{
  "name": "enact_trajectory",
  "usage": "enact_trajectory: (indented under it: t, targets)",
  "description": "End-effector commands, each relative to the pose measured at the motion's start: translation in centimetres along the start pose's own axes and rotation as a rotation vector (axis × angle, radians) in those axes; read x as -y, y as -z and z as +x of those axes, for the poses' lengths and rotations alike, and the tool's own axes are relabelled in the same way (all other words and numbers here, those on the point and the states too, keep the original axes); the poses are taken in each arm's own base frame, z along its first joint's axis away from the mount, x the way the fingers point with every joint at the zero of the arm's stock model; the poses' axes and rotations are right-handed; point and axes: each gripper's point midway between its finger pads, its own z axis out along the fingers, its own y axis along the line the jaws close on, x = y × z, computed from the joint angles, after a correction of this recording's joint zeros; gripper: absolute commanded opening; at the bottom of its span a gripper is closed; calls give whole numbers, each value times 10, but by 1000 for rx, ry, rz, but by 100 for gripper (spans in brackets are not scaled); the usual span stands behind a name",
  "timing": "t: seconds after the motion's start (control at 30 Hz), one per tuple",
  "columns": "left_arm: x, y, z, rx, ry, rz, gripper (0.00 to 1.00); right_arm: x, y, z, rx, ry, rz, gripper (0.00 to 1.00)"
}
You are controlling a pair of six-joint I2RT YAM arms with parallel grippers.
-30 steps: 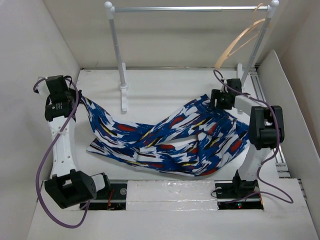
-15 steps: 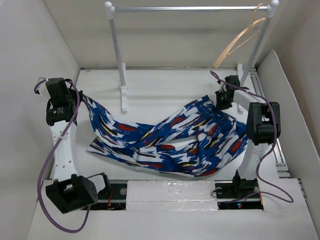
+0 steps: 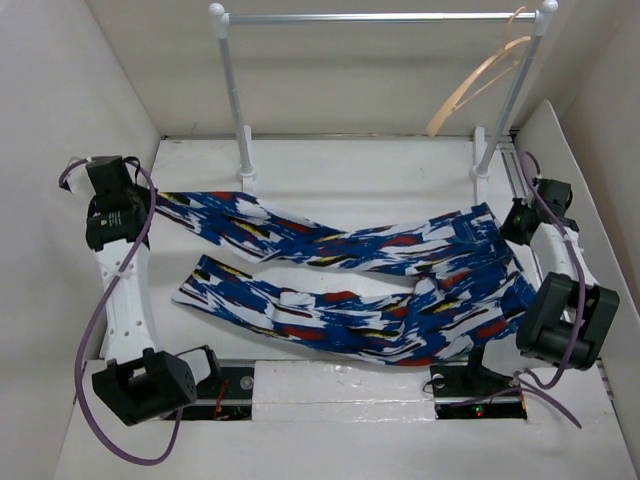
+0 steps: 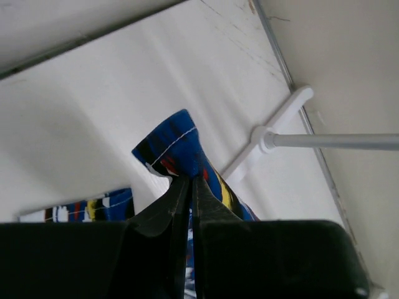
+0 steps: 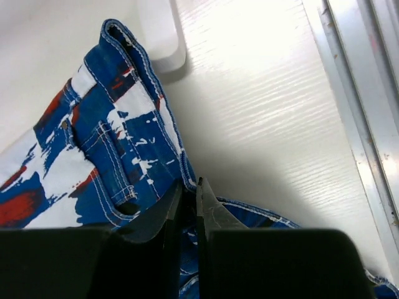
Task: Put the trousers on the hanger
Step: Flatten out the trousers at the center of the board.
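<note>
The left claw (image 4: 190,182) held the trousers (image 3: 400,300) clamped at a leg end, the right claw (image 5: 189,185) at the waistband, stretching them, probably for the hanger (image 3: 478,82)

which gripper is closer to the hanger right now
Right. The right gripper is at the table's right edge, close under the hanger on the rail; the left gripper is across at the left edge.
</note>
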Motion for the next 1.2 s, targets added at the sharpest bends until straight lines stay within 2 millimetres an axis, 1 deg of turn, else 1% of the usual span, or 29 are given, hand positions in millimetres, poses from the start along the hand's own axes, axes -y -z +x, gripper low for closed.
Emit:
enact_trajectory:
  t: [0.0, 0.07, 0.1, 0.13, 0.2, 0.3, 0.33, 0.37, 0.43, 0.47, 0.5, 0.53, 0.57, 0.6, 0.67, 0.7, 0.73, 0.77, 0.8, 0.83, 0.87, 0.9, 0.93, 0.97, 1.0, 1.03, 1.1, 1.13, 1.17]
  targets:
    - [-14, 5, -33, 129, -82, -94, 0, 2, -7, -35, 139, -106, 12, 0]
    - [-15, -7, -24, 94, -107, -90, 0, -3, -22, -37, 123, -121, -26, 0]
    - [-16, -19, -16, 68, -121, -91, 0, -3, -38, -32, 87, -132, -33, 0]
    - [-16, -24, -13, 55, -123, -91, 0, -7, -42, -40, 91, -132, -56, 0]
    - [-17, -41, -4, 28, -129, -95, 0, -6, -53, -43, 89, -134, -58, 0]
    - [-17, -57, 8, -28, -138, -99, 0, 4, -50, -61, 132, -144, -59, 0]
    - [-15, -58, 14, -58, -138, -89, 0, 4, -46, -66, 140, -135, -58, 0]
    - [-15, -57, 16, -71, -132, -89, 0, 4, -41, -71, 152, -119, -50, 0]
    - [-18, -45, 20, -83, -122, -80, 0, 0, -29, -76, 183, -111, -64, 0]
    - [-20, -38, 20, -76, -109, -77, 0, -7, -30, -71, 187, -113, -82, 0]
    - [-24, -22, 21, -63, -97, -65, 0, -13, -28, -69, 192, -108, -97, 0]
    - [-27, -13, 19, -50, -87, -69, 0, -20, -27, -66, 188, -101, -115, 0]
    - [-30, -5, 18, -41, -71, -83, 0, -23, -27, -62, 179, -91, -120, 0]
    - [-37, 8, 19, -49, -67, -109, 0, -26, -28, -55, 162, -82, -122, 0]
    - [-40, 17, 15, -21, -72, -129, 0, -26, -32, -51, 160, -73, -109, 0]
    - [-28, 18, -3, 36, -80, -99, 0, -18, -46, -44, 122, -92, -91, 0]
    - [-30, 12, 0, 21, -91, -113, 0, -18, -46, -44, 122, -92, -91, 0]
    - [-20, 5, -5, 15, -81, -78, 0, -20, -48, -53, 128, -93, -100, 0]
    - [-10, -3, -11, 14, -69, -46, 0, -19, -53, -56, 124, -102, -92, 0]
    - [16, -26, -26, 28, -62, 0, 0, -11, -67, -51, 91, -122, -73, 0]
    - [27, -44, -29, 16, -58, 7, 0, -11, -71, -55, 86, -124, -72, 0]
    - [40, -59, -33, -4, -52, 18, 0, -12, -71, -71, 114, -117, -73, 0]
    - [56, -95, -38, -47, -55, -5, 0, -10, -74, -74, 112, -114, -62, 0]
    - [63, -114, -32, -83, -70, -23, 0, -7, -78, -75, 105, -110, -49, 0]
    - [70, -124, -34, -90, -81, -47, 0, -12, -75, -85, 120, -75, -52, 0]
    - [79, -131, -31, -120, -104, -72, 0, -10, -74, -81, 99, -69, -43, 0]
    - [91, -119, -26, -104, -142, -55, 0, -10, -59, -89, 145, -50, -16, 0]
    - [90, -98, -31, -58, -129, -7, 0, -13, -58, -81, 150, -47, -18, 0]
    - [96, -80, -32, -44, -110, 61, 0, -18, -54, -81, 163, -46, -24, 0]
